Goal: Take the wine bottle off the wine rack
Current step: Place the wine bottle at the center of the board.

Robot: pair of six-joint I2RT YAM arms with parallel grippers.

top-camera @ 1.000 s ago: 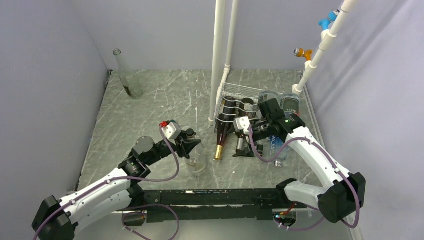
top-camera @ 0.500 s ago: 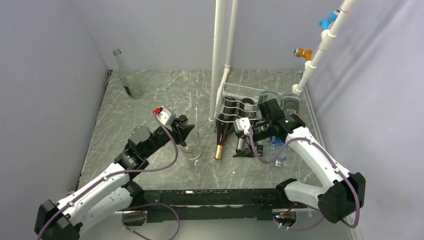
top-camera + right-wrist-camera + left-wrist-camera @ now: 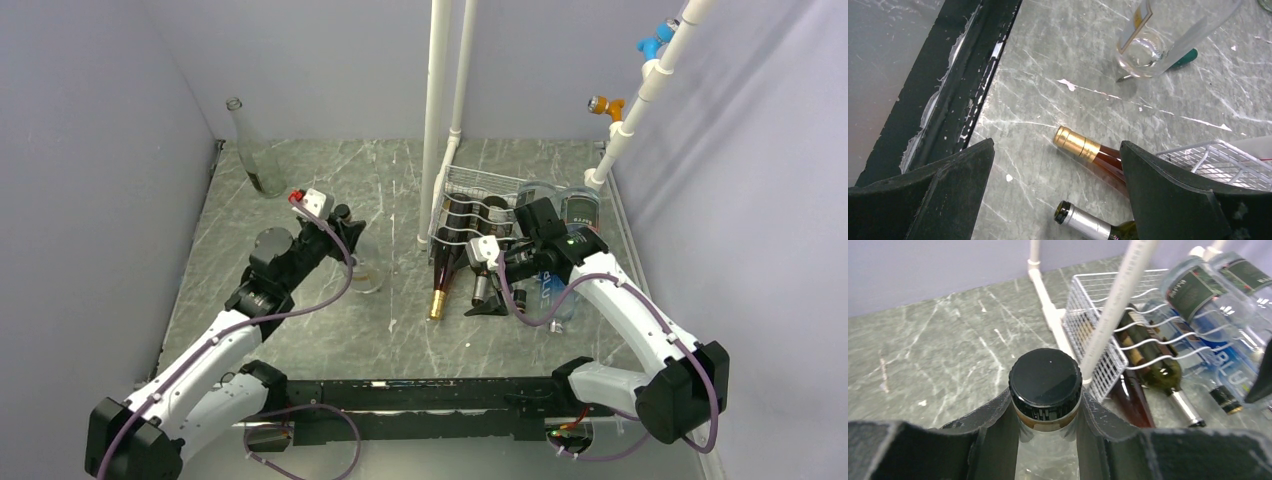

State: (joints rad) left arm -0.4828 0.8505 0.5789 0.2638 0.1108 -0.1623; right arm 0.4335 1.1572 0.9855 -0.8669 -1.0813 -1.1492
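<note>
My left gripper (image 3: 345,250) is shut on the neck of a clear wine bottle (image 3: 363,275) with a black screw cap (image 3: 1045,383). The bottle hangs upright just above the table, left of the white wire wine rack (image 3: 470,185). In the left wrist view both pads (image 3: 993,415) press the glass just under the cap. My right gripper (image 3: 488,290) hangs open at the rack's front, over an amber bottle with gold foil (image 3: 1083,145) and a dark green bottle with silver foil (image 3: 1083,222). Nothing sits between its fingers (image 3: 953,185).
Clear bottles with dark labels (image 3: 560,205) lie on the rack's upper tier. Another clear bottle (image 3: 255,150) stands at the back left corner. Two white pipes (image 3: 437,120) rise just left of the rack. Grey walls close both sides, and a black rail (image 3: 400,395) runs along the near edge.
My left arm has carried the clear bottle left and toward the back, away from the rack. The right arm has not moved.
</note>
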